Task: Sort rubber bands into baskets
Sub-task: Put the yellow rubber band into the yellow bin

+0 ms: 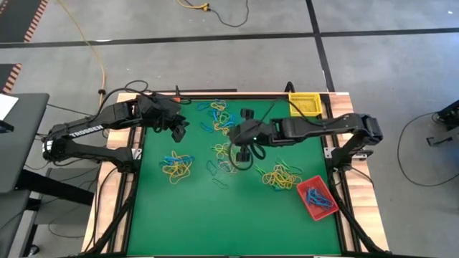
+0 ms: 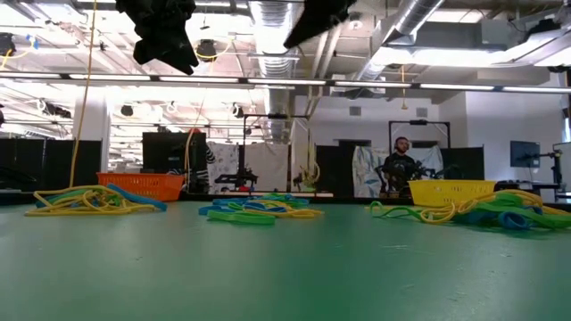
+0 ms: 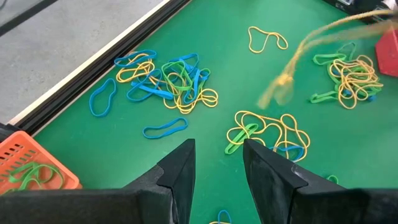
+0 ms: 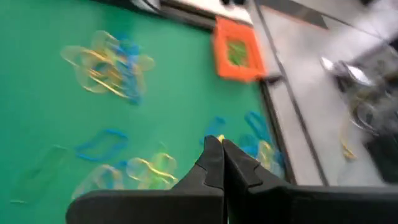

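So I see thin yellow, blue and green rubber bands (image 1: 178, 165) in tangled clumps; right gripper (image 4: 219, 144) pinches a yellow one, left gripper (image 3: 217, 155) fingers apart

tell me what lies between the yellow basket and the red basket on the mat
In the high view, mostly bare green mat separates the yellow basket from the red basket. The right arm's forearm crosses above that stretch.
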